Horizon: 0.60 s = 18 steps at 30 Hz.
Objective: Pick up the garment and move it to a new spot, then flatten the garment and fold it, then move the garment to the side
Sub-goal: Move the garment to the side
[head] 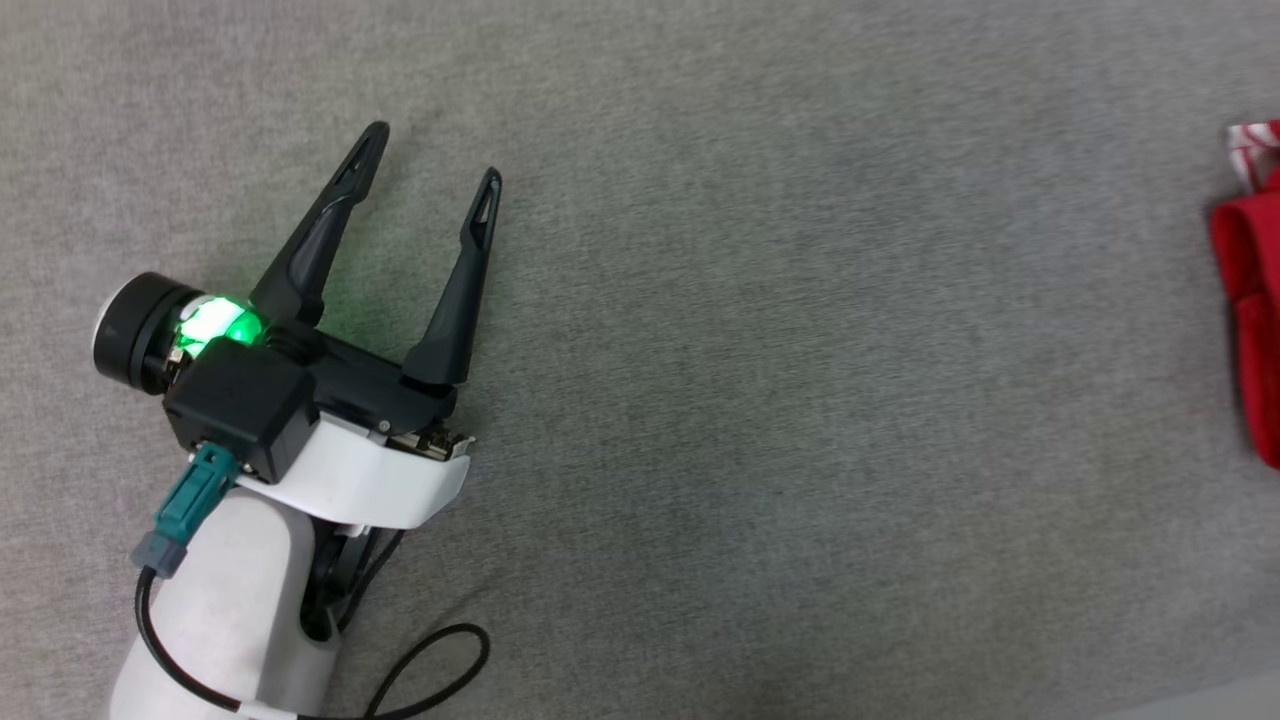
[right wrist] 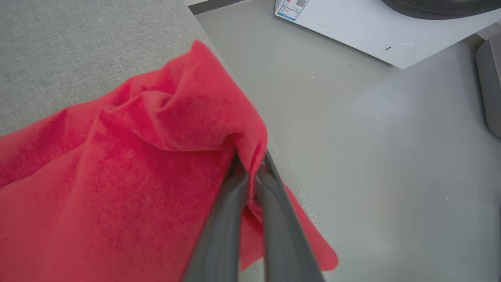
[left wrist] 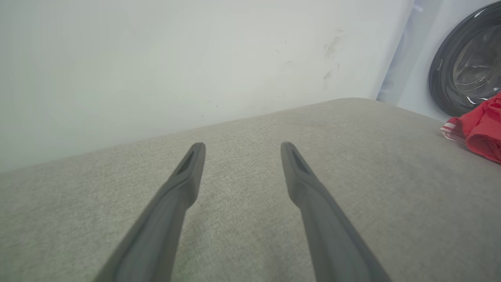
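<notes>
Our right hand [right wrist: 252,164] is closed tight on a raised fold of the garment [right wrist: 137,176], the two dark fingers pressed together with red cloth pinched between them. The grip sits right at the edge of the grey bench [head: 750,350], where a corner of the cloth hangs over towards the pale floor [right wrist: 372,156]. We judge that this fold was chosen because it stands up from the surface and gives the fingers something to bite without digging into the upholstery.

The garment lies bunched and creased, not flat, at the far right of the bench. In the head view we catch just a red strip of it at the right border, with its striped trim [head: 1250,145] at the top. From the left wrist view it shows as a small heap near the bench's far corner, in front of the dark round door of a washing machine [left wrist: 465,66].

Our left hand [head: 432,155] is spread wide and carries nothing. It hovers over bare bench well apart from the cloth, fingers pointing towards the white wall [left wrist: 156,58]. That reads to us as a waiting pose: the open stretch of grey between the two hands looks like the new spot, and the left is placed to take hold once the cloth arrives.

We take the first step, the pick-up, to be in hand; flattening and folding are not yet begun.
</notes>
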{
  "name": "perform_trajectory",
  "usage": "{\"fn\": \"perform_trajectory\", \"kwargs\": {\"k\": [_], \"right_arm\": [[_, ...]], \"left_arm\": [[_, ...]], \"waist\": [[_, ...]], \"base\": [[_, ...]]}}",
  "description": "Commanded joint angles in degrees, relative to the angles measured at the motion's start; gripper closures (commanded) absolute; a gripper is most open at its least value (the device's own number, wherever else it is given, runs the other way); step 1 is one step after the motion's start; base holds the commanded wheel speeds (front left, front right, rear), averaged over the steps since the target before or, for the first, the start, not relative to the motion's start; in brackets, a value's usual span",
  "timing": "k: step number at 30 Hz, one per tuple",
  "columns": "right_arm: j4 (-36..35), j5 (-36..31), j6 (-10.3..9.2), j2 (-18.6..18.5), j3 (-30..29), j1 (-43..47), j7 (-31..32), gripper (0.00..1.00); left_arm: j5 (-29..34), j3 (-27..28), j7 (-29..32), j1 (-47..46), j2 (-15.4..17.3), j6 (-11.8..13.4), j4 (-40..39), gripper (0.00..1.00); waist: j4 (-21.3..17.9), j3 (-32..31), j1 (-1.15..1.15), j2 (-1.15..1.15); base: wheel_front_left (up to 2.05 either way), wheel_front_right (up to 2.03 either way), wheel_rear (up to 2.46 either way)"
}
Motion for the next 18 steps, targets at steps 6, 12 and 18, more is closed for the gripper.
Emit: {"fn": "perform_trajectory", "kwargs": {"k": [6, 12, 18], "right_arm": [[3.00, -1.72, -0.06, 1.89, -3.40, -1.83, -2.71, 0.02], [6.67, -5.01, -0.06, 0.08, -4.62, -1.68, -10.68, 0.00], [9.92, -5.32, -0.06, -1.64, -2.43, 0.92, -20.55, 0.00]], "left_arm": [[-0.23, -0.92, -0.84, -1.98, -0.11, -0.20, 1.20, 0.00], [-1.04, -1.07, -1.71, -0.56, -0.87, 0.13, 3.91, 0.00], [-2.02, -1.15, -2.21, 3.01, -2.70, 0.94, 6.44, 0.00]], "waist": [[1.56, 1.78, -0.01, 0.00], [2.25, -2.45, -0.01, 0.00], [3.04, -9.35, -0.01, 0.00]], "base": [[0.00, 0.00, 0.00], [0.00, 0.00, 0.00], [0.00, 0.00, 0.00]]}}
